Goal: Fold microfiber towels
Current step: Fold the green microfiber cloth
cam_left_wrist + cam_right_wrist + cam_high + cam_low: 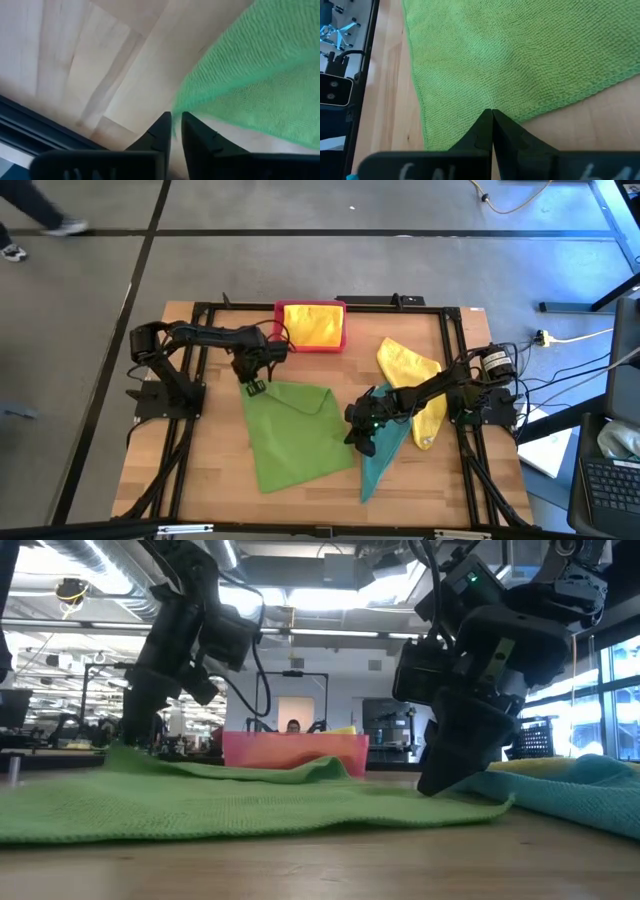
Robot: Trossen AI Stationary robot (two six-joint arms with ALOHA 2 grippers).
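A bright green towel (295, 430) lies spread on the wooden table, its far part folded over into a flap (305, 400). My left gripper (255, 387) points down at the towel's far left corner (180, 102), its fingers a narrow gap apart with the corner's tip between them. My right gripper (360, 437) is shut, and its tips rest on the green towel near the right edge. A teal towel (385, 460) and a yellow towel (410, 370) lie under the right arm. Another yellow towel (313, 323) sits in the pink tray (312, 347). My left gripper stands astride the tip of the green towel's far left corner (176, 111), pointing steeply down; whether its fingers touch the cloth, I cannot tell. My right gripper presses its shut fingertips (491, 114) down on the green towel just inside its hemmed right edge (545, 105), slanting down from the table's right side. The cloth lies flat on the table there.
The pink tray stands at the table's far edge, in the middle. A black frame (200, 310) runs around the tabletop. Bare wood shows left of the green towel (215, 450) and along the near edge.
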